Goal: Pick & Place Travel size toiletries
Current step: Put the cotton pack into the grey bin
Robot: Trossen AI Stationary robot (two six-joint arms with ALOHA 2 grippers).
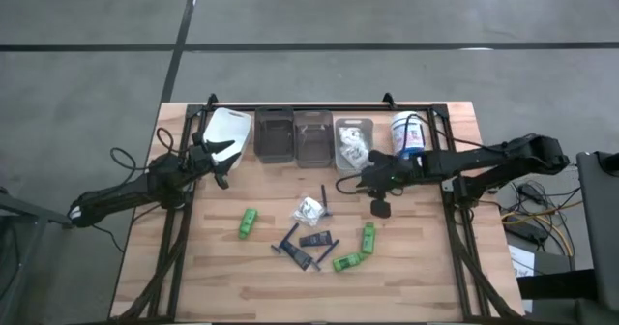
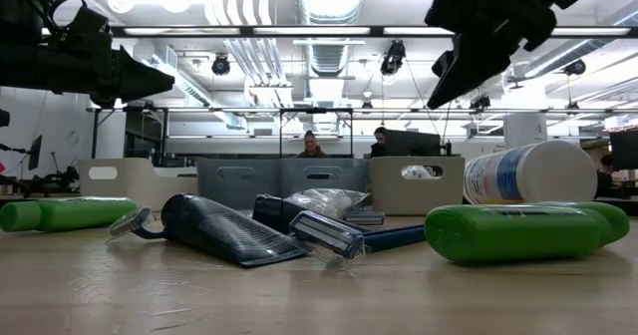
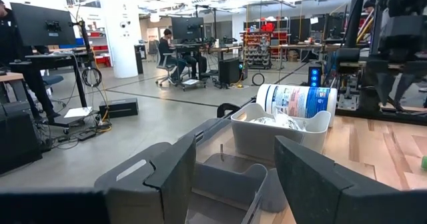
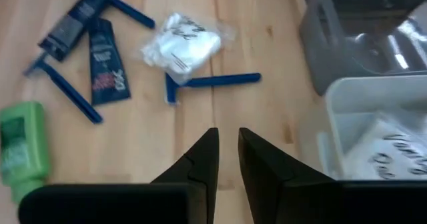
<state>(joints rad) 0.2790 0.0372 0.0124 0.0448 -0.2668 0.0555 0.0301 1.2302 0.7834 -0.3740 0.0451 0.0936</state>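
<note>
1. Writing: the white tub (image 1: 408,134) at the table's 1 o'clock corner carries a blue label whose print is too small to read; the clear packet (image 4: 181,44) shows dark cursive lettering that cannot be made out; the small dark tube (image 4: 105,71) bears red and white print, also unreadable
2. Materials: the table (image 1: 222,277) is pale wooden planking; three glossy green bottles (image 1: 248,222) lie on their sides, one at 8 o'clock of the pile and two at 4 o'clock; blue razors (image 4: 210,82) have thin straight handles; four rectangular plastic bins (image 1: 274,136) line the 12 o'clock edge, and the rightmost grey one (image 1: 352,143) holds more packets
3. The right gripper (image 4: 227,147) hangs above bare wood just at 3 o'clock of the packet, its fingers drawn narrow with a thin gap, holding nothing
4. The left gripper (image 1: 224,153) waits at 10 o'clock beside the white bin (image 1: 228,132), fingers half open and empty
5. Open room: bare wood runs along the 6 o'clock edge
</note>
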